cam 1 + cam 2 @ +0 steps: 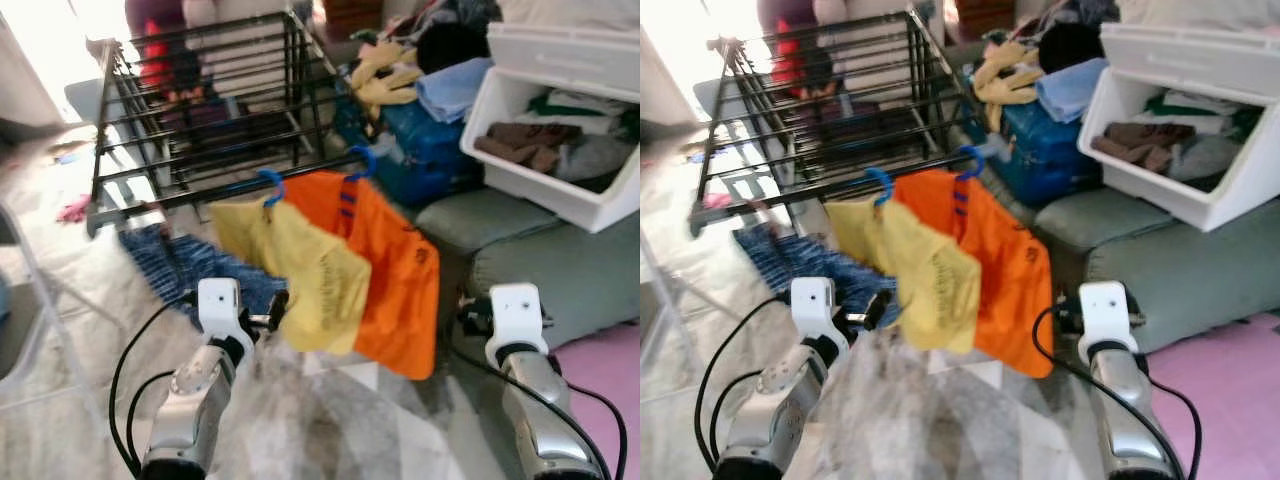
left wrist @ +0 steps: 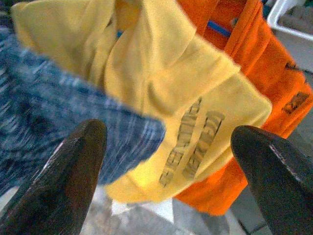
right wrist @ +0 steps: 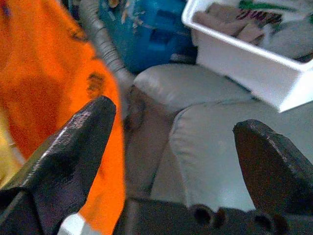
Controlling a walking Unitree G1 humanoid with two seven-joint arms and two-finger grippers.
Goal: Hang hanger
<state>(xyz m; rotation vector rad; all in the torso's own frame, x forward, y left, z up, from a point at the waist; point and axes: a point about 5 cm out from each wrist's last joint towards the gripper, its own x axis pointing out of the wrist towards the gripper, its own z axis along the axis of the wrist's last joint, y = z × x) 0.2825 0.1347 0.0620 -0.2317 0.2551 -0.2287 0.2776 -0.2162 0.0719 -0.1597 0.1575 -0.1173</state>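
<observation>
Two blue plastic hangers (image 1: 271,185) hooked on black metal drying rack's (image 1: 200,110) front rail, carrying soft yellow shirt (image 1: 300,265) and orange shirt (image 1: 395,270), left gripper (image 2: 166,161) and right gripper (image 3: 171,142) both spread wide, empty, white plastic bin (image 1: 560,190) on grey cushions (image 1: 545,265).

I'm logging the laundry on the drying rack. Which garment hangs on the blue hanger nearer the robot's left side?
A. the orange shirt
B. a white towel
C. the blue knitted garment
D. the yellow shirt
D: the yellow shirt hangs from the left blue hanger on the rack's front rail, with the orange shirt on the other hanger beside it.
</observation>
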